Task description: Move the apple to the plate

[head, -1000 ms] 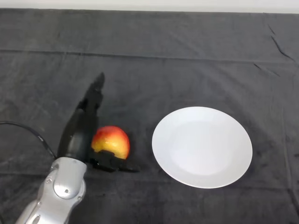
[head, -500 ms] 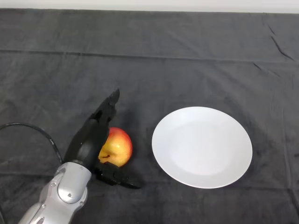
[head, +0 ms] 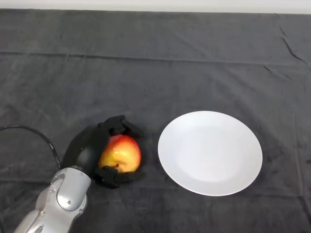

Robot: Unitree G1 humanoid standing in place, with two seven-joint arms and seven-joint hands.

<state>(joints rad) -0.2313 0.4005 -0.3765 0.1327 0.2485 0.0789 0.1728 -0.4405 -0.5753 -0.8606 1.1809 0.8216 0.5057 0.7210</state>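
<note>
The robot hand (head: 90, 148) is curled round the red-yellow apple (head: 120, 153), near left on the tabletop (head: 160, 63), just left of the white plate (head: 210, 153). The apple is likely firm, smooth, rounded and liable to roll; grip across its widest part.

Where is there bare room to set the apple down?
The plate holds nothing. Bare cloth lies beyond it and to its right. The only crowded spot is left of the plate, where the robot hand wraps the apple.

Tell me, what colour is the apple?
Red with yellow patches; the apple shows only in the head view.
</note>
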